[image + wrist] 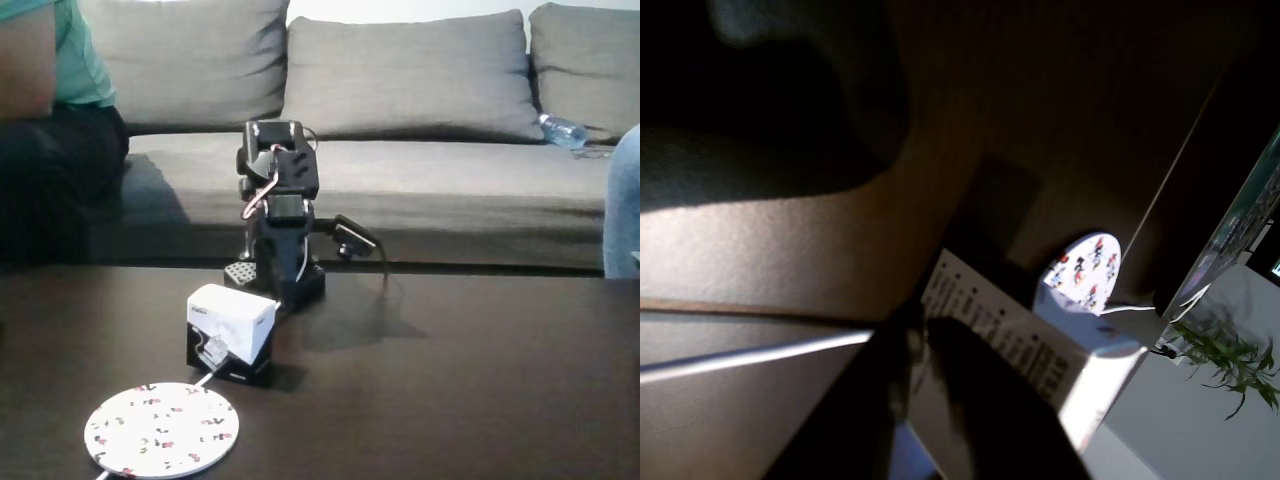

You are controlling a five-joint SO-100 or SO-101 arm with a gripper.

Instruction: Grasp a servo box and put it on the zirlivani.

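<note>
While the servo box (232,328) sits on the dark table (480,380), it is taken as the landmark for everything else. In the fixed view, to its left and nearer the camera, the zirlivani (162,429) lies flat, close to the box but not touching it; a thin white cable (205,380) is seen running from the box's base toward the disc. Behind the box and just to its right, the arm (278,215) is folded over its base. In the wrist view the box (1040,345) is seen very close, with a dark finger (980,400) laid against its printed side and the disc (1087,272) beyond it. The jaws are not closed on the box. For the step to be done well, a firm, square hold on opposite sides should be confirmed before lifting, the cable should be kept from snagging, and the box should be set down centred on the disc.
</note>
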